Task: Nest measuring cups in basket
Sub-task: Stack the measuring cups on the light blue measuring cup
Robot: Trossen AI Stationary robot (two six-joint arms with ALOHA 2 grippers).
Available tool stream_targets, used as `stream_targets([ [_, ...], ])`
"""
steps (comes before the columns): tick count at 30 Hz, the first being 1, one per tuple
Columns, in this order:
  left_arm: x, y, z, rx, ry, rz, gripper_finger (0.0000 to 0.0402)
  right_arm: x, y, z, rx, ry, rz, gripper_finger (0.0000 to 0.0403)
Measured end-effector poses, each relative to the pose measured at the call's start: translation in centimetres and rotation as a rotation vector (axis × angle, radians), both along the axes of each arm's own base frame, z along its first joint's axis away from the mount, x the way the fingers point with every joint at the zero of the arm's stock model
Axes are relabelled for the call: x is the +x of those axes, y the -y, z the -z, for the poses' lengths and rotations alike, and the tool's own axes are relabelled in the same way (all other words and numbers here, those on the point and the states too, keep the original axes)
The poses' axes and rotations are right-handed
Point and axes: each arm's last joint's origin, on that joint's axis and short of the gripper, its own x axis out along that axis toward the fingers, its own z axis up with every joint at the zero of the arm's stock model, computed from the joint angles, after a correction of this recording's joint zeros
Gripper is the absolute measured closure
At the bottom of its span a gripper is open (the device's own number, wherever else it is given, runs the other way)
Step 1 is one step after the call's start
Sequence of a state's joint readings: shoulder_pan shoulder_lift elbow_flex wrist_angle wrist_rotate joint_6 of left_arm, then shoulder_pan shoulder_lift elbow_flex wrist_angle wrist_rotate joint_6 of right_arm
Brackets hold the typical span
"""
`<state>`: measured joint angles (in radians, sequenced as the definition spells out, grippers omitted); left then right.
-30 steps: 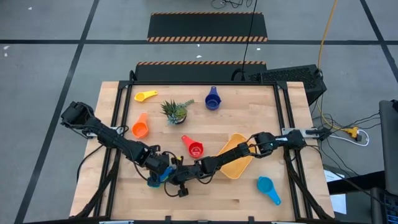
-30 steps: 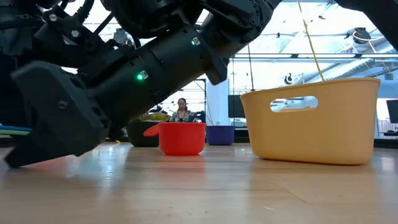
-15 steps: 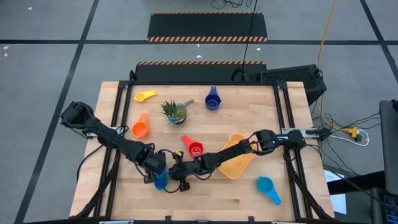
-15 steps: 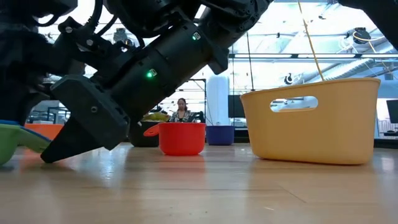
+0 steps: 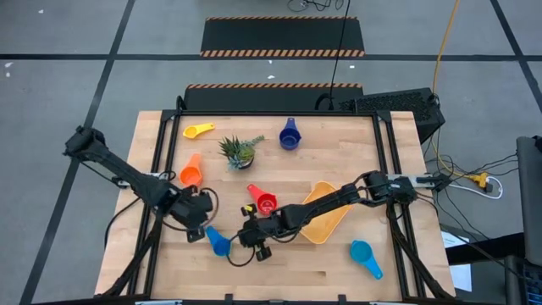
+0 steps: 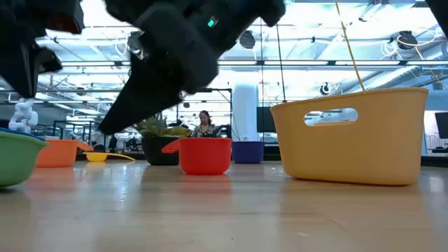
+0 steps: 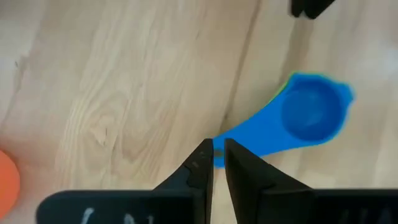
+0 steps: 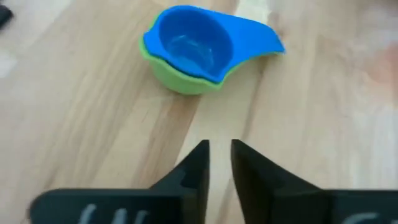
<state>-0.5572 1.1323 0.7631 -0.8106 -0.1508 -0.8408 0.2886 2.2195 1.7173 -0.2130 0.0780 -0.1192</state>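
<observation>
- High view: I have a small blue plastic measuring cup (image 5: 218, 243) sitting inside a green one on the tabletop (image 5: 339, 135), near its front edge. My left gripper (image 5: 196, 222) is just beside the pair, my right gripper (image 5: 252, 241) on their other side; neither holds them. The red cup (image 5: 266, 203), orange cup (image 5: 190, 174), yellow cup (image 5: 200, 130), dark blue cup (image 5: 290, 136) and light blue cup (image 5: 364, 255) lie scattered, all outside the shallow orange-yellow plastic basket (image 5: 323, 217). A spiky green potted plant (image 5: 238, 150) stands between the yellow and dark blue cups.
- Low view: the green cup (image 6: 15, 159) rests on the wood, well apart from the basket (image 6: 357, 133).
- Left wrist view: my left jaws are nearly together with only a sliver between them, empty, at the blue cup's handle (image 7: 249, 134).
- Right wrist view: my right jaws stand slightly apart, empty, short of the nested blue cup (image 8: 189, 42) and green cup (image 8: 174, 78).
- Judgement: first nesting done, pair released. Next I must pick another cup, probably the nearby red one, and seat it squarely; the stack must still reach the basket.
</observation>
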Motion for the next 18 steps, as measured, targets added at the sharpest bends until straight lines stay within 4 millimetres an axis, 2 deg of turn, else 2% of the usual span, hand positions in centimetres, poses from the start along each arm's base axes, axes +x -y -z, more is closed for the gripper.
stream_targets([
  [4,-0.5,0.1,-0.4,0.033,0.04,0.0,0.0362,-1.1,1.0,-2.5,0.05,0.039,0.065,0.0288],
  [8,-0.5,0.4,-0.5,0.105,0.083,0.085,0.0362,-2.4,1.7,-4.7,0.05,0.084,0.117,0.0244],
  [13,0.0,1.0,-0.9,0.128,0.175,0.178,0.0362,-3.3,2.2,-6.8,0.08,0.113,0.169,0.0211],
  [18,0.1,1.8,-0.9,0.085,0.188,0.272,0.0356,-3.5,1.9,-6.9,0.119,0.104,0.191,0.0202],
])
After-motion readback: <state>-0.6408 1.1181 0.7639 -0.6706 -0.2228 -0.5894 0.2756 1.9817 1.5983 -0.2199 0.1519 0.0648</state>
